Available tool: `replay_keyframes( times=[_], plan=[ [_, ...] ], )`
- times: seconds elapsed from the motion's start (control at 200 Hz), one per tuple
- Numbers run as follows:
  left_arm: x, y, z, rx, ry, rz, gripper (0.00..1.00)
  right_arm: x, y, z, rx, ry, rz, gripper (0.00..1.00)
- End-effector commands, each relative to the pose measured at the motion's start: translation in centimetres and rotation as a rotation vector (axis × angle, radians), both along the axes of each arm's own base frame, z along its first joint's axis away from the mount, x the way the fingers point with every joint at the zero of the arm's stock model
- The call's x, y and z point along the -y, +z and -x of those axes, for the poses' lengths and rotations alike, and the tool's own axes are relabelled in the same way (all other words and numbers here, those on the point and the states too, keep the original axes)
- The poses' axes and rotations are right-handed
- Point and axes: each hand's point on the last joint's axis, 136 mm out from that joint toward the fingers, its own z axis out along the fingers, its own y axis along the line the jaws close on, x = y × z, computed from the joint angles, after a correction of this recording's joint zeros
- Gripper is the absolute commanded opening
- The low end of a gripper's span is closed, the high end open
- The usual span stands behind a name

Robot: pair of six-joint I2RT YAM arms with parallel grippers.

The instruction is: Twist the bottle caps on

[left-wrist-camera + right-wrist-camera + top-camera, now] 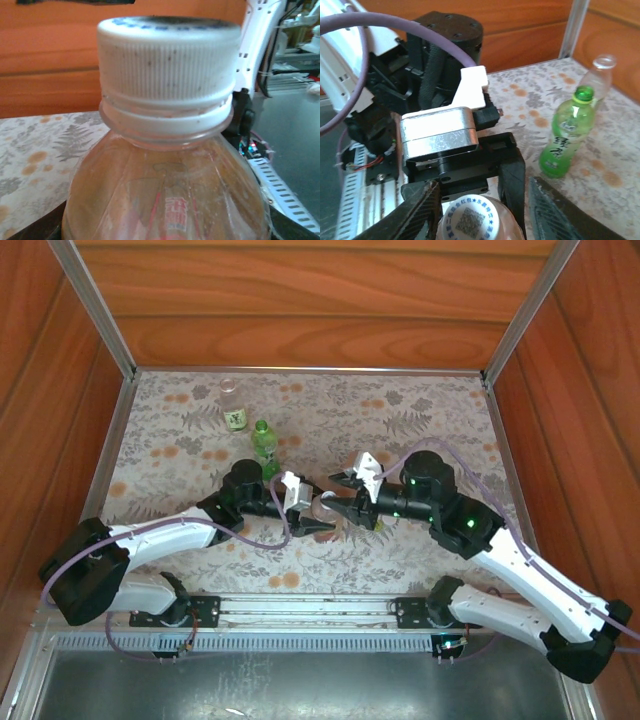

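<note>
1. Centre of the top view: the left gripper (pixel 314 514) is clamped on the amber bottle (pixel 323 502), a thin, clear, ribbed plastic body with reddish-amber liquid and red print. It is held over the near middle of the table (pixel 420 410).
2. A white cap (pixel 167 60) sits level on that bottle's neck. It is round, finely ribbed down the side and speckled with grime, with blue lettering round a flat top. A smooth white collar ring lies just beneath it.
3. The right gripper (pixel 338 508) meets the bottle from the right of the frame. In the right wrist view its black, ridged fingers (pixel 415 217) stand narrowly apart on either side of the cap, with a gap on the right side.
4. Just above the cap in that view sits the left gripper's brushed metal block (pixel 440 132). One of its black fingers stands between the cap and the right-hand finger. A purple cable (pixel 395 22) arcs across the upper left.
5. At the right of the right wrist view, the green bottle (pixel 567 135) stands upright and open-mouthed. It is translucent green plastic with a printed label. The clear bottle (pixel 600 70) stands just behind it, its neck bare.
6. The table wears a pale floral print of grey ferns and orange blooms. Varnished wood panels (pixel 300 300) wall it in, with aluminium posts at the corners.
</note>
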Motion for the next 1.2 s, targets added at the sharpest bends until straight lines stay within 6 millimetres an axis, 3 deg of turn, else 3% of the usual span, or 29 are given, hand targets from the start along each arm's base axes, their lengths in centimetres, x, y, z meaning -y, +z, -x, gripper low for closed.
replay_keyframes(
  times=[0.0,0.195,0.28,0.46,0.54,0.64,0.789,0.919,1.039,1.154,1.199],
  plan=[
    [-0.2,1.0,1.2,0.001,-0.085,0.028,0.55,-0.4,-0.5,1.2,-0.071,0.073,0.024,0.47],
    [-0.2,1.1,1.3,-0.001,-0.092,0.03,0.54,-0.9,-1.3,1.1,-0.095,0.093,0.046,0.47],
    [-0.2,1.1,1.3,-0.003,-0.089,0.029,0.54,-0.9,-1.3,0.8,-0.092,0.081,0.047,0.35],
    [0.0,1.1,0.3,0.005,-0.036,0.026,0.54,-0.7,-1.2,0.4,-0.084,0.058,0.044,0.25],
    [0.2,1.2,-1.9,0.028,0.098,0.024,0.54,-0.5,-0.9,-1.5,-0.052,-0.049,0.023,0.22],
    [0.4,1.5,-5.3,0.065,0.298,0.017,0.53,1.1,-0.5,-7.3,-0.022,-0.395,-0.038,0.15],
    [0.8,1.9,-9.0,0.133,0.535,-0.002,0.53,2.9,-2.4,-12.6,-0.068,-0.738,-0.055,0.14],
    [1.3,2.0,-10.2,0.137,0.613,-0.008,0.53,2.7,-3.8,-14.2,-0.088,-0.901,-0.134,0.14],
    [1.2,1.7,-10.5,0.138,0.632,-0.017,0.53,3.2,-5.1,-15.6,-0.078,-1.001,-0.086,0.14],
    [0.6,1.3,-10.1,0.129,0.615,-0.022,0.53,2.1,-5.2,-15.0,-0.074,-0.865,-0.062,0.21],
    [0.3,0.9,-9.9,0.112,0.588,-0.024,0.53,1.3,-4.4,-13.8,-0.065,-0.737,-0.098,0.29]
  ],
)
